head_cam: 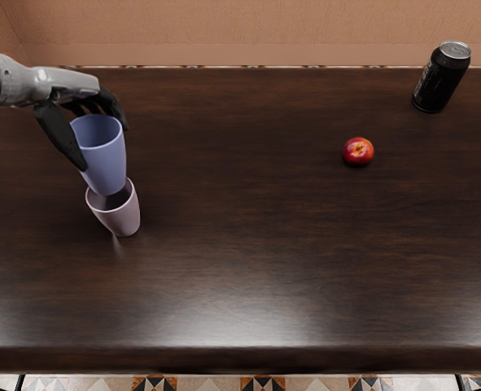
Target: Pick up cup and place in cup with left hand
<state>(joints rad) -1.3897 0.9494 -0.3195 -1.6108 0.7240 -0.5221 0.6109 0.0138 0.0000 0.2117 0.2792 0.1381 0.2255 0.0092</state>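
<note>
1. Left hand (71, 85), seen in the head view, reaches in from the far left and pinches the blue cup (106, 167) near its rim. Its dark thumb (59, 134) lies along the cup's left side, while dark fingers (110, 106) reach around the far and right side.
2. That blue cup is held mouth up, directly over the pink cup (120, 218), its base overlapping the lower cup's opening. Whether the base has dipped inside or touches the rim, I cannot tell.
3. Standing upright on the dark wooden table (256, 244), the pink cup is in the left part of the scene, just to the near side of the blue one.
4. Well apart from both cups, a red fruit (358, 152) with a yellowish patch sits right of centre, toward the far side.
5. Farther right, near the far edge, a black can (440, 80) with a silver top stands upright.
6. Patterned floor tiles (262, 383) show beyond the table's near edge.
</note>
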